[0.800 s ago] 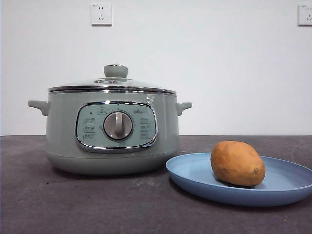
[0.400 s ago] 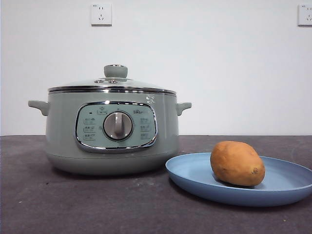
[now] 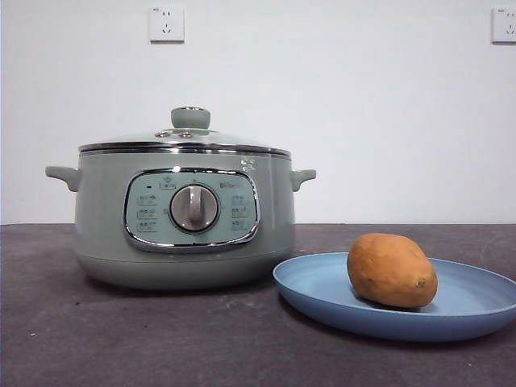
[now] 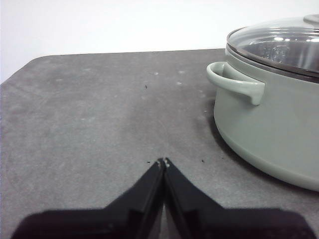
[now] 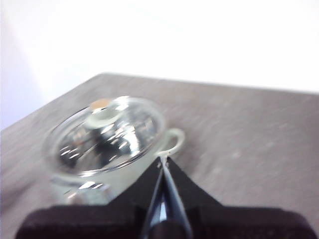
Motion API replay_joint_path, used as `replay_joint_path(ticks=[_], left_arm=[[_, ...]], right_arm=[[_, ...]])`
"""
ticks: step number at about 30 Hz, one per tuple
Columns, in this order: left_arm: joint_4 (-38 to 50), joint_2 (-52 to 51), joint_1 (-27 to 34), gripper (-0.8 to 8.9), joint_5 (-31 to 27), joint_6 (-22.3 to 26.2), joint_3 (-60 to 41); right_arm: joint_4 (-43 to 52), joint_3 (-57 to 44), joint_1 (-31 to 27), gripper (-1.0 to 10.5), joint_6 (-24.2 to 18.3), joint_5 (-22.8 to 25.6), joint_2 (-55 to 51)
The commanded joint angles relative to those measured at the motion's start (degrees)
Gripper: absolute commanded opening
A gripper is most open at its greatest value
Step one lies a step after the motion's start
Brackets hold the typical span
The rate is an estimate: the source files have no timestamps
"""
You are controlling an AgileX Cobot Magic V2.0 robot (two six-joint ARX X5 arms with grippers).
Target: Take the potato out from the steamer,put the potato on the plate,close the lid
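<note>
- Plate (image 3: 339,300), light blue, nearest to the front camera at about 4 o'clock of the frame; potato (image 3: 392,270) lies on it, orange-brown, toward the plate's middle.
- Steamer (image 3: 184,216) sits behind and just beside the plate, at about 9 o'clock from it; plate rim close to the pot's base, contact cannot be told.
- Control panel with silver dial (image 3: 194,208): small icons and a short brand mark printed around the dial, too small to read.
- Lid (image 3: 185,141) seated on the steamer, green knob (image 3: 190,118) up.
- Wall sockets (image 3: 166,23) farthest back, no legible writing.
- Left gripper (image 4: 163,162): jaws pressed together, holding nothing, low over bare table beside the steamer's side handle (image 4: 235,84).
- Right gripper (image 5: 163,160): jaws closed tip to tip, empty, raised above the table; view blurred.
- Against a second ago: potato, plate, pot and lid unmoved.
</note>
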Motion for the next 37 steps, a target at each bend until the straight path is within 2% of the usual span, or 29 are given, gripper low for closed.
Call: replay_joint_path(ticks=[1,5,12,15,24,27,37], left_arm=[[0.0,-0.1,0.2,-0.03,-0.2,-0.3,-0.9],[0.0,-0.1,0.2,-0.03,-0.2,-0.3,-0.9],[0.0,-0.1,0.2,-0.03,-0.2,-0.3,-0.9],[0.0,-0.1,0.2,-0.03,-0.2,-0.3,-0.9],[0.0,-0.1,0.2,-0.03,-0.2,-0.3,-0.9],[0.0,-0.1,0.2,-0.03,-0.2,-0.3,-0.9],[0.0,-0.1,0.2,-0.03,-0.2,-0.3,-0.9]], right_arm=[[6.6,-8.6,-3.0,0.0,-0.2,0.0,-4.5],[12.5,-18.9,-6.3,0.0,0.9,0.6,-11.4],[14.6,-30.1,-7.2,0.0,3.4,10.6,-21.3],[14.6,-33.4,-7.2,0.0,3.9,13.3,-24.7],[13.1,-39.4,-7.2,0.0,7.4,13.6,-28.9],[9.6,-39.4,-7.2,0.0,7.3,13.7,-28.9],[9.4,-39.4,-7.1,0.0,8.7,13.7,-28.9]])
